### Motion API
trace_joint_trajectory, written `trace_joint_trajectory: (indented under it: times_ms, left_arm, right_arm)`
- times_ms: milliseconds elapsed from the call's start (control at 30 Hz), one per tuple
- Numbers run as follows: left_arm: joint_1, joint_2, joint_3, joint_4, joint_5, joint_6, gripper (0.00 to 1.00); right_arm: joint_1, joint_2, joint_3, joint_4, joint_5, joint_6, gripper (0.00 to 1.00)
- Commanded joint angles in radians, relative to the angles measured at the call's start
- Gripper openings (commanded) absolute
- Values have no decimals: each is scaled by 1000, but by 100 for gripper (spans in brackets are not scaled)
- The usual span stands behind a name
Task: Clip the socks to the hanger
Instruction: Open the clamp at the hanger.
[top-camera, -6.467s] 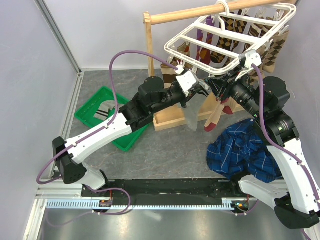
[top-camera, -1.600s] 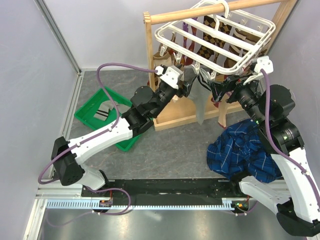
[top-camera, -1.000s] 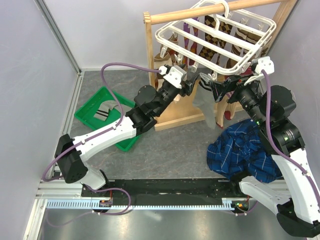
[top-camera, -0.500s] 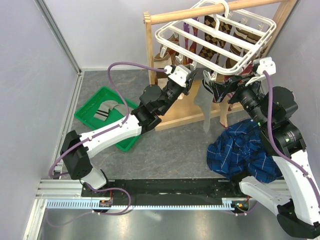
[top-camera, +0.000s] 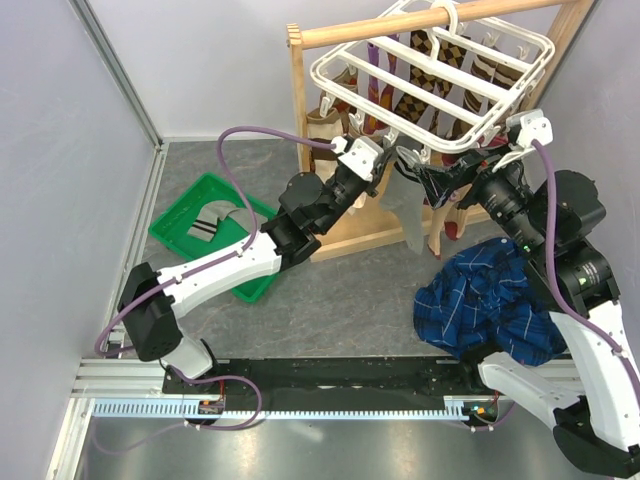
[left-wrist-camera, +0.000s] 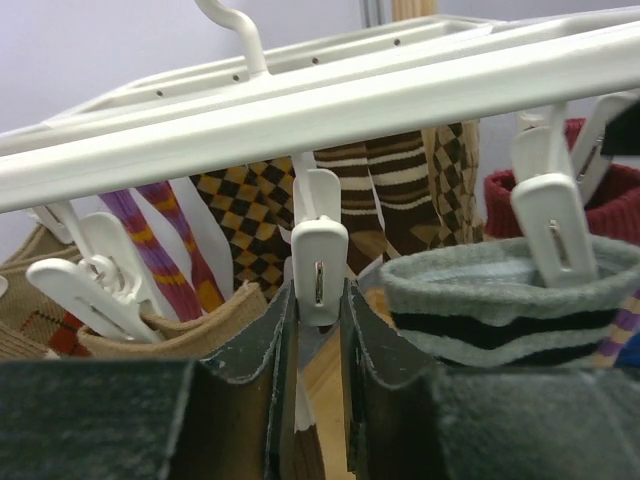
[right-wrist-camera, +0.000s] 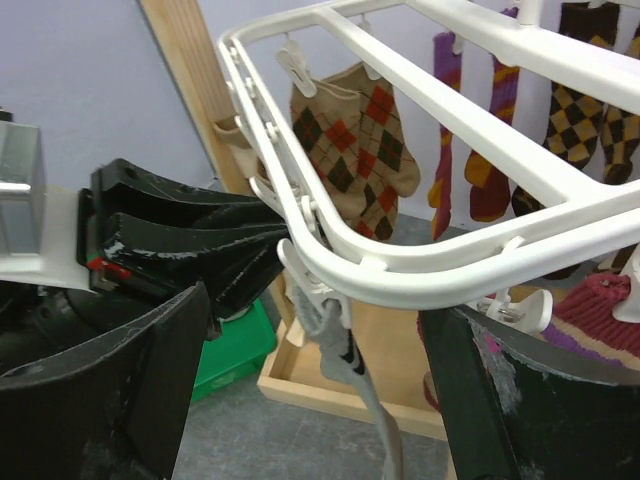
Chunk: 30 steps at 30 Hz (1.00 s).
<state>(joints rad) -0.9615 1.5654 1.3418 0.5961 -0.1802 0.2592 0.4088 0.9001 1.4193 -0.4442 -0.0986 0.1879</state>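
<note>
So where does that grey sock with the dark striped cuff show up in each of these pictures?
Top external: the grey sock with the dark striped cuff hangs mid-picture, below the hanger's near edge.
Left wrist: only its cuff shows, lower right, pinched by a white clip.
Right wrist: it dangles at lower centre, under the near rim.
Shared landmark: the white plastic grid hanger.

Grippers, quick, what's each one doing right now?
Left gripper: closed on a white clip hanging from the hanger.
Right gripper: open, holding nothing.
</note>
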Motion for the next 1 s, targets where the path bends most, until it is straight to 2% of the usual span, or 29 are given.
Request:
trace_joint_trajectory:
  times_ms: [0,300,433,500,633,700,933,967]
  left_arm:
    - [-10,-70,-16,-50,59,-5,3]
    - [-32,-120,-29,-165,91,-18,2]
    - [-40,-120,-4,-232,97,-29,2]
    - [-39,-122,-3,-237,81,-35,2]
    - [-39,-113,29,-286,7,-55,2]
    - [-39,-104,46,-323,-16,-61,2]
    - [-39,-67,126,-389,-111,-80,2]
    - [-40,-62,132,-398,-117,-83,2]
  right_arm:
    - [1,14,90,-10,-87,39,92]
    - [1,118,196,-50,-291,117,88]
    - [-1,152,234,-65,-309,134,85]
    - [-1,158,262,-82,-294,124,85]
    - [1,154,320,-162,-95,78,85]
    - [-1,149,339,-183,-85,58,85]
    - [1,145,329,-111,-306,79,85]
    - [1,155,329,-93,-373,85,85]
